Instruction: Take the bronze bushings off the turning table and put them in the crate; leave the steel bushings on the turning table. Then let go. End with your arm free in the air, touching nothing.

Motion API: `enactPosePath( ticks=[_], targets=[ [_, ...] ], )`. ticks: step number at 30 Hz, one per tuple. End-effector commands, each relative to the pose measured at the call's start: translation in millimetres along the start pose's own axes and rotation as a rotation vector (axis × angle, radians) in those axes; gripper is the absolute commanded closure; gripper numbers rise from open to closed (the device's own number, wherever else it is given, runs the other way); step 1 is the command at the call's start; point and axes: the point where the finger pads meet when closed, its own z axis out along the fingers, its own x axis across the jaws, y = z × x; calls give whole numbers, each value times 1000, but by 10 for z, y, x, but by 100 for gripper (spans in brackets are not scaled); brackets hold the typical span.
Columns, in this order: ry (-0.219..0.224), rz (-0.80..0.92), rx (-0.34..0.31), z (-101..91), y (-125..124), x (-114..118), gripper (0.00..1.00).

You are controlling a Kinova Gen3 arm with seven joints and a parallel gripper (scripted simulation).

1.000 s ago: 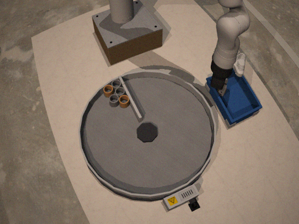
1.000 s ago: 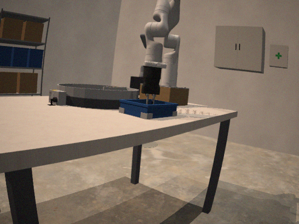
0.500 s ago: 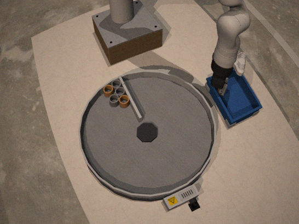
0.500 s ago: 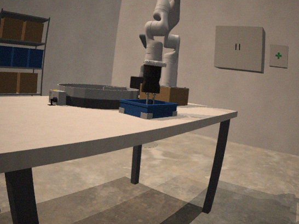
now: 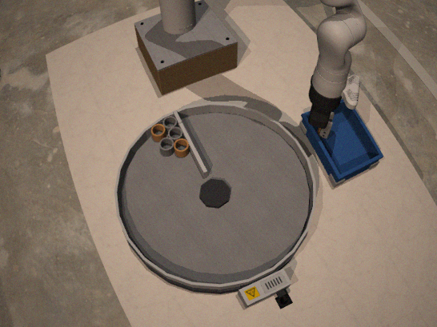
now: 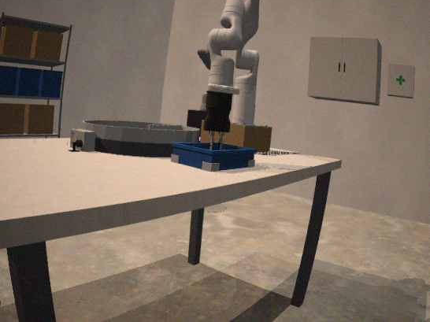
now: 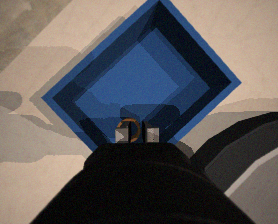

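Two bronze bushings (image 5: 158,138) (image 5: 182,153) stand on the turning table (image 5: 240,233) (image 6: 142,142), in a tight cluster with three steel bushings (image 5: 166,152), left of the straight bar. Another bronze bushing (image 7: 129,120) lies low inside the blue crate (image 5: 348,145) (image 6: 194,158) (image 7: 135,75), near the wall on the turning table's side; only a sliver shows in the top view. My gripper (image 5: 326,132) (image 6: 216,147) (image 7: 136,129) is part-way open, its fingertips inside the crate. The gap between them is narrower than a bushing. The bushing shows below and partly behind one finger.
A pale bar (image 5: 192,142) reaches from the rim toward the dark hub (image 5: 215,193) of the turning table. The raised rim passes close beside the crate. A control box (image 5: 264,289) sits at the front rim. The robot's base block (image 5: 200,66) stands at the back.
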Motion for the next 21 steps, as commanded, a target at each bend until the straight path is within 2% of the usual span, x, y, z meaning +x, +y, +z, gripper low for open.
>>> enactPosePath(
  ticks=[1, 21],
  targets=[
    [1, 0, 2, -9, -8, 2, 58],
    [1, 0, 2, -89, -6, 6, 58]
  ],
)
